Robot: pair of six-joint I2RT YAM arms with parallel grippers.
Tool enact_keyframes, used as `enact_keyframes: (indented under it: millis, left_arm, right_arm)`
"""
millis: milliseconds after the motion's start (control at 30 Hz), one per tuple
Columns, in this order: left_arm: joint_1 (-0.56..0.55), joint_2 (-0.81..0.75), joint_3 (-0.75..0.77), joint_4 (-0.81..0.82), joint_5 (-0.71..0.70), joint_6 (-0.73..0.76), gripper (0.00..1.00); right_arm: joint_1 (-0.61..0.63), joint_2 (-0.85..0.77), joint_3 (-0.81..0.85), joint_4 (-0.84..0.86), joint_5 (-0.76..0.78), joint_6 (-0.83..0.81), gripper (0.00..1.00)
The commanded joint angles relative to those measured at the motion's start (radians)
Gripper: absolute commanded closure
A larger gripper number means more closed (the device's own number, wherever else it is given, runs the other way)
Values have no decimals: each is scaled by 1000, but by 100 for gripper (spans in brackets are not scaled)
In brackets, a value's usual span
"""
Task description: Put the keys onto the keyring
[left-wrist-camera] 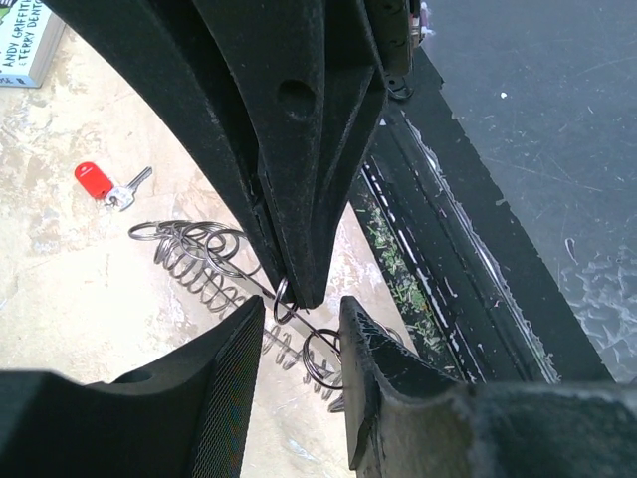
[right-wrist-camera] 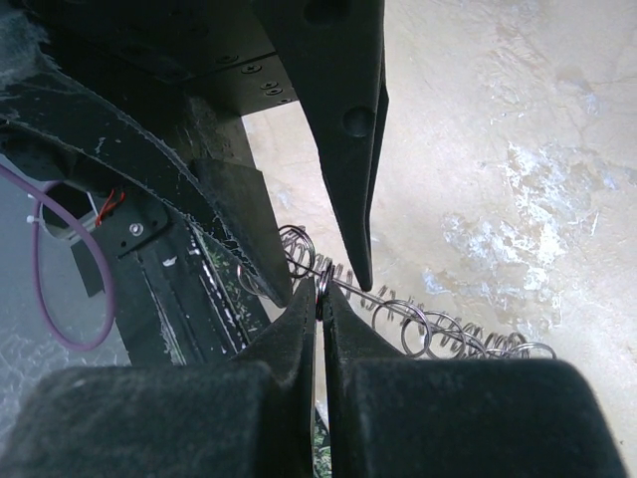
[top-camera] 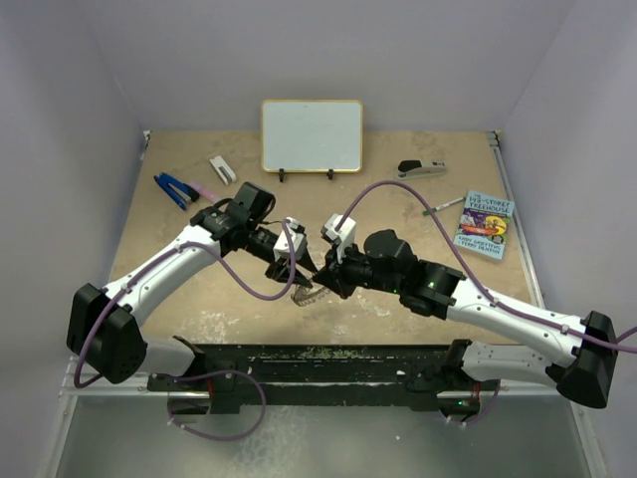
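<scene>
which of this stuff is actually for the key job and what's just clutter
For the job:
small key with red plastic head; grey metal keyring fringed with small wire loops, pinched in the right gripper

Lying about:
white board in a wooden frame; colourful paperback book; blue-handled tool; grey stapler

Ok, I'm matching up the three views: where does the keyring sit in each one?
Top external: keyring just below centre.
Left wrist: keyring left of centre, running down towards bottom centre.
Right wrist: keyring lower centre, running right.
Shared landmark: the black rail right beside the keyring.
</scene>
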Motion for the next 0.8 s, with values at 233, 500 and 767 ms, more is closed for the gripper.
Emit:
enact_keyframes:
  millis: [233, 500, 767]
  left_arm:
    - [-1, -15, -16, 11, -9, 50, 65]
    - [-1, -20, -1, -31, -20, 102, 75]
    - [-1, -21, 28, -33, -74, 59, 65]
  right_arm:
    - [28, -38, 65, 54, -29, 5, 100]
    - [37, -42, 63, 32, -22, 12, 100]
    - [47, -59, 64, 22, -3, 16, 100]
